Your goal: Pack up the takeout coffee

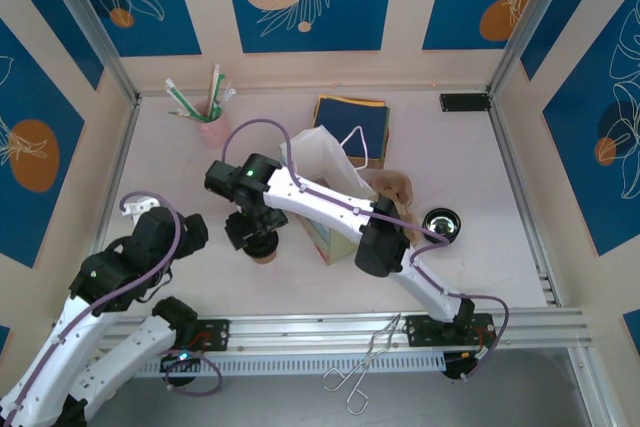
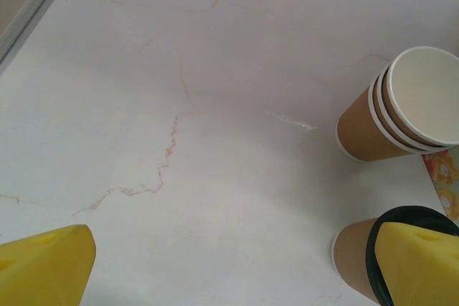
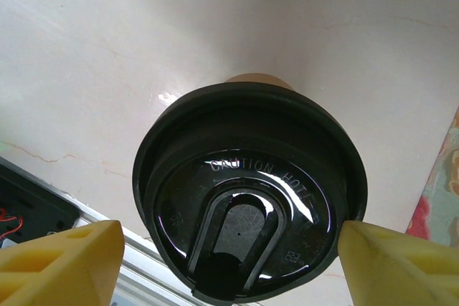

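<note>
Tongs: metal scissor-type tongs point(image 1: 356, 373) lie on the near rail, between the two arm bases.
Left gripper point(image 2: 235, 241): yellow fingers wide apart with nothing between them. It hovers over the bare white marbled tabletop point(image 2: 215, 105), to the left of the cups.
Takeout coffee: small brown kraft paper cup with a round black plastic lid point(image 3: 251, 170). It stands upright mid-table, just left of the bag. The lid is seated and the "CAUTION HOT" embossing is readable.
Right gripper point(image 3: 229, 231): straight above the lid, jaws apart, one yellow finger on each side of the rim. A gap shows at one finger; at the other I can't tell whether it touches. It is not clamped on the cup.
Cup stack: nested brown kraft paper cups, white inside, no lid point(image 2: 401, 105). They stand upright just beyond the takeout coffee, apart from it.
Bag: white paper bag with cord handles point(image 1: 320, 159) stands right of the coffee, partly hidden by the right arm.
Cup carrier: brown molded-pulp cup carrier sits just right of the bag.
Loose lid: round black plastic lid point(image 1: 441, 223) lies on the tabletop, right of the cup carrier.
Napkins: stack of dark blue square napkins point(image 1: 350, 119) sits on the far side, behind the bag.
Straw cup: pink cup holding green-and-white wrapped straws point(image 1: 212, 129) sits far left, well apart from the coffee.
</note>
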